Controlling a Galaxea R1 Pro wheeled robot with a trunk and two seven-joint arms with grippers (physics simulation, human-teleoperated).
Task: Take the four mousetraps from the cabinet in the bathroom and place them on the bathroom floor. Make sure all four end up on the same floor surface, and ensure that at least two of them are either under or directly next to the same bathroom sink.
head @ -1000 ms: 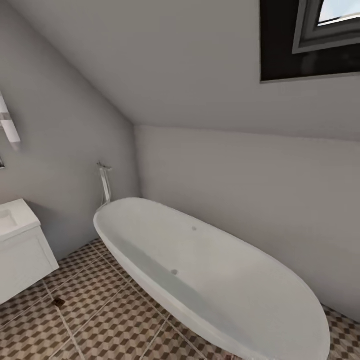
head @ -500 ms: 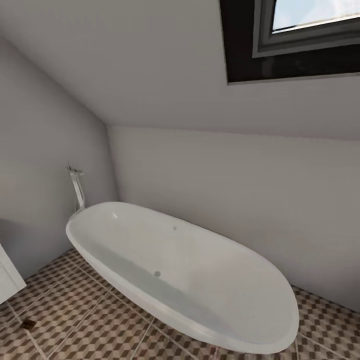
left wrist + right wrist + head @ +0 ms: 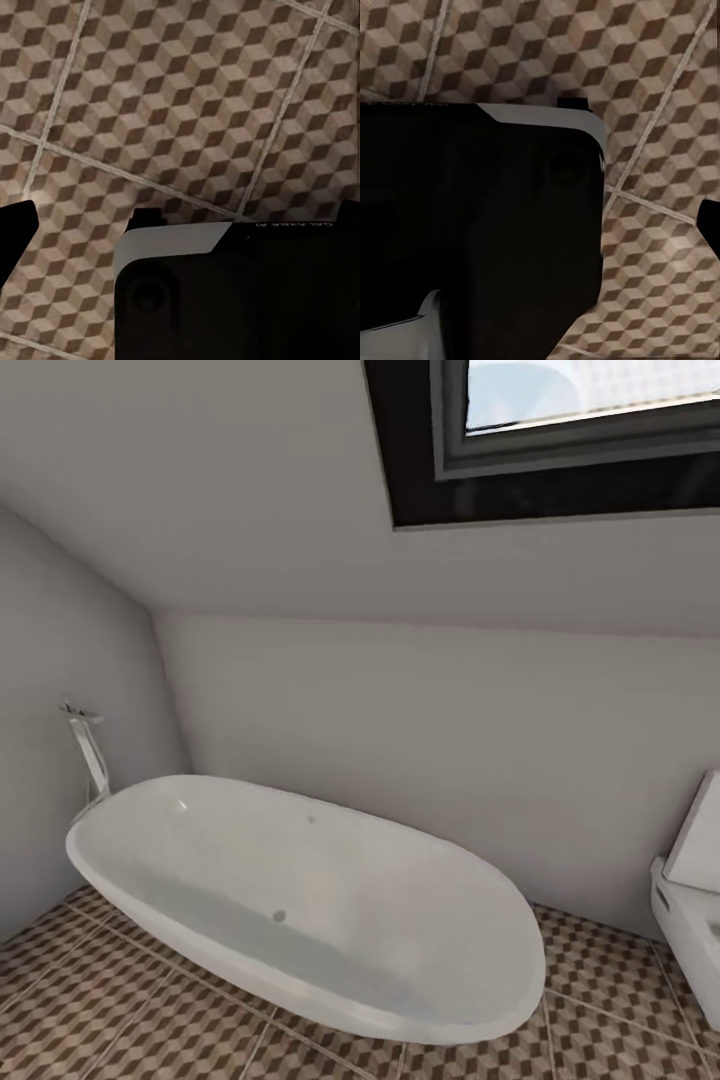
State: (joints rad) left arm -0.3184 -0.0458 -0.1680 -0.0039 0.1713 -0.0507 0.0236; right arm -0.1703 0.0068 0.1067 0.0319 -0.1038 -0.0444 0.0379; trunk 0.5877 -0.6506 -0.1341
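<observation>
Both arms over bathroom floor (image 3: 187,97) | fingers (image 3: 15,225) seemingly apart

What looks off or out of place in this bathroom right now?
Nothing stands out. The tub sits level on the tiled floor with its tap upright; the toilet looks intact at the right edge. No spills or debris on the tiles.

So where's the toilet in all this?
In the head view, the white toilet sits at the far right edge, against the wall, on the patterned floor just beyond the bathtub's rounded end.
</observation>
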